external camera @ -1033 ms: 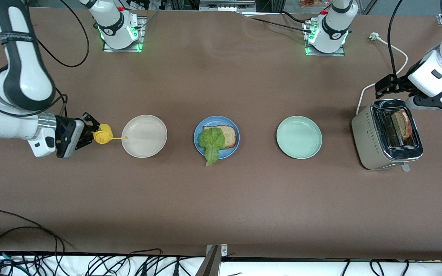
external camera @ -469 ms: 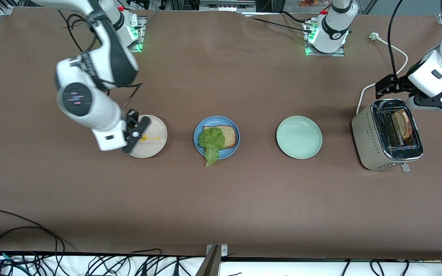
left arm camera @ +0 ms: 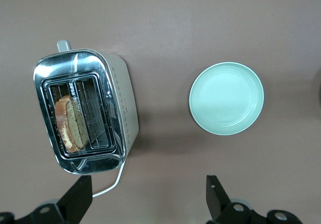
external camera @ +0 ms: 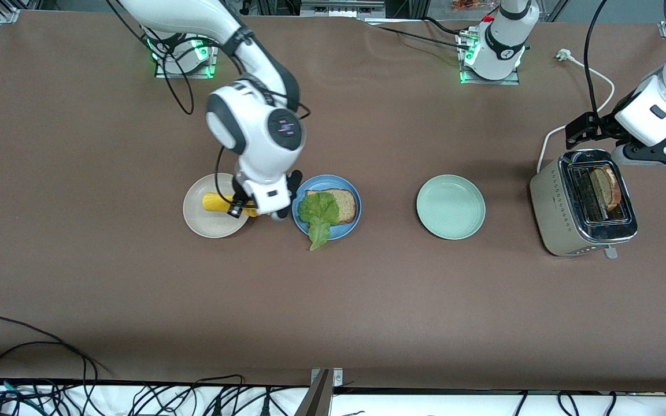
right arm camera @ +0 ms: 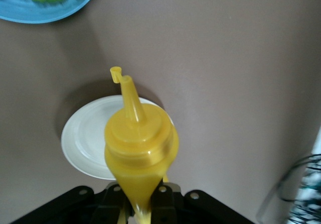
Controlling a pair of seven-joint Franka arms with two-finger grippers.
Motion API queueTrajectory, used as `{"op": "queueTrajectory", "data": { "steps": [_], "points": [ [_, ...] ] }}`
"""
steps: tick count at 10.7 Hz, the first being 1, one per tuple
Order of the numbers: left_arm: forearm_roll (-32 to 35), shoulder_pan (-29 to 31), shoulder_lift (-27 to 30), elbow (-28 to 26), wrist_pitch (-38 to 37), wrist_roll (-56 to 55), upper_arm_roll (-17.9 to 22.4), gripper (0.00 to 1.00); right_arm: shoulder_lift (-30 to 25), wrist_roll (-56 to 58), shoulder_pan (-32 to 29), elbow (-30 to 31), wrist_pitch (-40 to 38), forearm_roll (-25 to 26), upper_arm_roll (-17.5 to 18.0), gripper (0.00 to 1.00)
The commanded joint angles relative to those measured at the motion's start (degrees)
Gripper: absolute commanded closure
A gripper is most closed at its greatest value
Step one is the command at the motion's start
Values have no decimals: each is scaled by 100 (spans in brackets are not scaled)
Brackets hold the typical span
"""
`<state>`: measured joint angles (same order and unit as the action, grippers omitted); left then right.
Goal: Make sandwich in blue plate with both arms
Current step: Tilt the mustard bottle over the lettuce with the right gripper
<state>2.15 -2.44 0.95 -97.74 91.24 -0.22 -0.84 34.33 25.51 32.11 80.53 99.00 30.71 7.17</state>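
While the left arm waits at its own end of the bench, its left hand (left arm camera: 145, 204) hangs with fingers spread wide and empty, above the bench just beside a silver toaster (external camera: 581, 202). One brown toast slice (external camera: 606, 188) stands in a toaster slot.

The right hand (external camera: 252, 209) is closed on a yellow squeeze bottle (external camera: 217, 203). It is in the air over the edge of a beige-white plate (external camera: 208, 222), close to the blue plate (external camera: 341, 185). In the right wrist view, the bottle's nozzle (right arm camera: 125, 91) points away from the hand, with its small cap flipped open.

The blue plate sits in the middle of the bench, between the beige-white plate and a pale green plate (external camera: 450, 207). On it lies one toast slice (external camera: 346, 203) with a ruffled green lettuce leaf (external camera: 318, 216) on top. The leaf's tip hangs over the plate's rim toward the front camera. There is no second slice on the leaf yet.
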Motion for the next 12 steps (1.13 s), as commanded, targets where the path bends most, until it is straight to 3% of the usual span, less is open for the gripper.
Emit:
{"op": "queueTrajectory", "data": {
  "steps": [1,5,12],
  "points": [
    [-40,-20,2,62,-27,127,32,0,916,-20,987,-907,-775,1485,-102,89],
    [-40,-20,2,62,-27,127,32,0,1322,-64,1666,-942,-1277,2675,-119,87],
    [-49,-28,2,62,-27,127,32,0,1516,-64,1834,-977,-1357,2879,-128,87]
  ]
}}
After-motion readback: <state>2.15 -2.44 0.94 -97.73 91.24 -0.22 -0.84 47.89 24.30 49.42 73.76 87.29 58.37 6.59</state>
